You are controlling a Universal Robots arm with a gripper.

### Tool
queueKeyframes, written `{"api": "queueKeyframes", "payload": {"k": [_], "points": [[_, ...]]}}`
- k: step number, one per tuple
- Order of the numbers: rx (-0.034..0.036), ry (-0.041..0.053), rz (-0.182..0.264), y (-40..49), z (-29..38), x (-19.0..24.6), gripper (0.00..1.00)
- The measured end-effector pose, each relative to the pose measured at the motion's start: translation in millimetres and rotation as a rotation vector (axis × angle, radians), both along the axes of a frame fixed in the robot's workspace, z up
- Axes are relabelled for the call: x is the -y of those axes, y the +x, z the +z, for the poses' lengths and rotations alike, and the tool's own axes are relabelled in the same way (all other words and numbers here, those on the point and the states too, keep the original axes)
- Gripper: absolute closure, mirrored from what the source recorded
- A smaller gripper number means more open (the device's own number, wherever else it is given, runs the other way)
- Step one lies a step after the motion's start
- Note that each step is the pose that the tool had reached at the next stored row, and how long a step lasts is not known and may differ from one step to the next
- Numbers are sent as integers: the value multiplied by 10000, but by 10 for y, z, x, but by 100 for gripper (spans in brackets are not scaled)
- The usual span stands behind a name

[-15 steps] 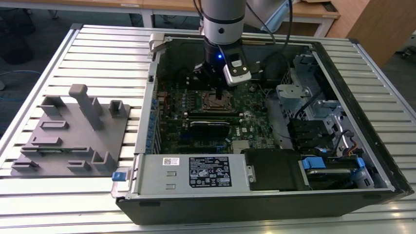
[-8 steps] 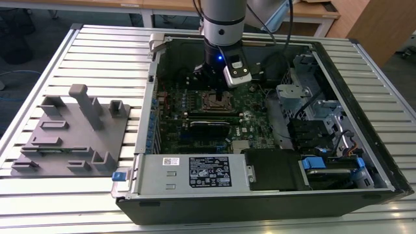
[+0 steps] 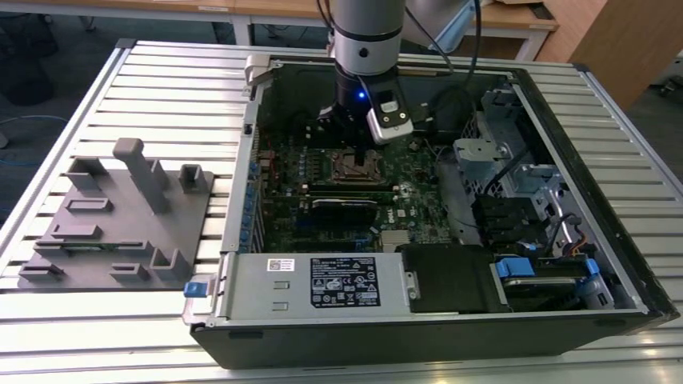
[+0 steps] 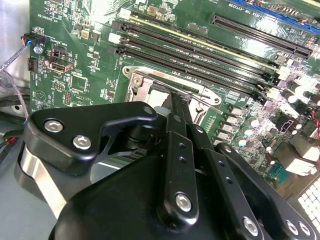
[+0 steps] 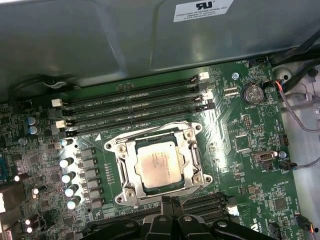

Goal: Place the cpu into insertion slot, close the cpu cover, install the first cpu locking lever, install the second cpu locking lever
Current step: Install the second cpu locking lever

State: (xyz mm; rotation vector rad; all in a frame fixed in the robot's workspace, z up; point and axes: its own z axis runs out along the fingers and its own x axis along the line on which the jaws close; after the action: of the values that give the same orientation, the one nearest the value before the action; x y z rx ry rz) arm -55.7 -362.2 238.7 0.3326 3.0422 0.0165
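In the first wrist view the cpu (image 5: 159,165), a dull silver square, lies in the insertion slot (image 5: 201,173) on the green board. The silvery cpu cover (image 5: 131,167) lies flat around it, and the chip shows through the cover's cut-out centre. My gripper (image 5: 173,204) is shut with nothing held, its black fingertips close together at the socket's edge. In the second wrist view the gripper (image 4: 174,102) reaches down onto the socket frame (image 4: 142,80). In the exterior view the arm stands inside the open computer case, just above the socket (image 3: 357,166). I cannot make out how the locking levers lie.
Long black memory slots (image 5: 135,107) run beside the socket, with the grey case wall (image 5: 100,40) beyond them. A row of capacitors (image 5: 67,175) flanks the socket. A power supply (image 3: 320,284) and drive cage (image 3: 501,152) crowd the case. A grey fixture (image 3: 117,216) sits on the slatted table.
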Motion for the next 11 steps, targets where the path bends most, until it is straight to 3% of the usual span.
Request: {"api": "queueKeyframes", "payload": {"k": [11], "points": [[0, -2, 909, -2, -4, 22, 90]]}}
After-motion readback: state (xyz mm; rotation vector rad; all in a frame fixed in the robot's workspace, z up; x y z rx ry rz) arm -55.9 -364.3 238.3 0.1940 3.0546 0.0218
